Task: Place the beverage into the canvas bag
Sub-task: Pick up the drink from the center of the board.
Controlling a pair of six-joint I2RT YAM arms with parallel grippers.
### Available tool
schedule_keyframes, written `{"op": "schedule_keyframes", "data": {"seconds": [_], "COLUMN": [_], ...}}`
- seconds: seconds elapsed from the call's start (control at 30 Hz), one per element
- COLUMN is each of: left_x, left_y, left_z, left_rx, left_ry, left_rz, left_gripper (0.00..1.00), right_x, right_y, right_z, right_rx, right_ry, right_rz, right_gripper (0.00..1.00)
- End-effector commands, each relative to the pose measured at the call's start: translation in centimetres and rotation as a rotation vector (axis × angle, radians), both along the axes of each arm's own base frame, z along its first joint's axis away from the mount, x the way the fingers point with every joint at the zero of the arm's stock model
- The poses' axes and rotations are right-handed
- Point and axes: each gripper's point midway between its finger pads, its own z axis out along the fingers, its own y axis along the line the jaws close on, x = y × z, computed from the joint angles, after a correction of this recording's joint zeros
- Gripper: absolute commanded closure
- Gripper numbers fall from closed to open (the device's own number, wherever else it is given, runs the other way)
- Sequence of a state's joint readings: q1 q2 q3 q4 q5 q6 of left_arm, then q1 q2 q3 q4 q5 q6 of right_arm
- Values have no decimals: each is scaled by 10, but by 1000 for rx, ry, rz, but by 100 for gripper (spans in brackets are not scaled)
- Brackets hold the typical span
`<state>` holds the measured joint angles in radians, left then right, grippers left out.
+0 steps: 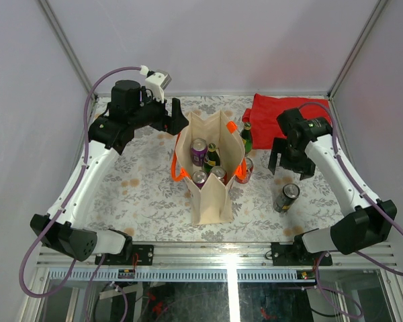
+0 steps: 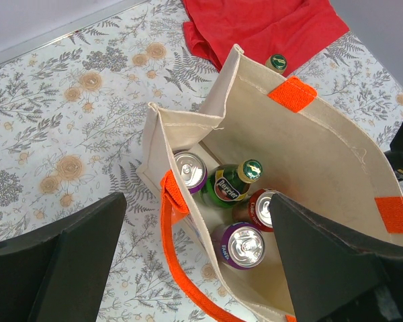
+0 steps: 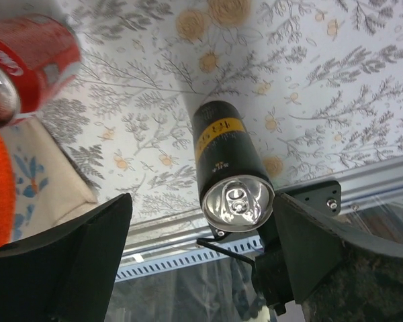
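- On the flower-patterned desk [image 1: 141, 194], a beige canvas bag [image 1: 211, 201] with orange handles stands open, with cans and a bottle inside.
- A black beverage can [image 1: 286, 198] stands upright to the right of the bag, apart from it.
- The right gripper [image 1: 287, 168] hovers above the can, jaws apart and empty.
- The left gripper [image 1: 173, 122] hangs by the bag's far left corner, jaws apart and empty.

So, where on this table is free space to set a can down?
The widest bare patch lies left of the canvas bag, bordered by the left arm. A smaller one, between it and the black can. Crowded: beside the red can, green bottle, right gripper.
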<state>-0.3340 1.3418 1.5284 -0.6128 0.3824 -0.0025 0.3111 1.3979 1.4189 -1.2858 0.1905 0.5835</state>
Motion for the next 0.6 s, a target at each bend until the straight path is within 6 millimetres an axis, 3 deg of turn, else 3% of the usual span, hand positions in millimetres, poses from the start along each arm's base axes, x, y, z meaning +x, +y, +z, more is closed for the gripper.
{"op": "schedule_keyframes", "data": {"seconds": [0.0, 0.57], "left_x": [0, -3], "left_y": [0, 0], "left_z": [12, 14], "left_rx": [-9, -10], "left_ry": [-57, -61], "left_rz": [-14, -20], "left_gripper": [12, 12], "right_x": [-21, -48], "right_y": [-13, -15], "right_z": [-12, -58], "right_rx": [-57, -27], "right_ry": [89, 178], "right_rz": [-8, -18], "right_gripper": [7, 7]}}
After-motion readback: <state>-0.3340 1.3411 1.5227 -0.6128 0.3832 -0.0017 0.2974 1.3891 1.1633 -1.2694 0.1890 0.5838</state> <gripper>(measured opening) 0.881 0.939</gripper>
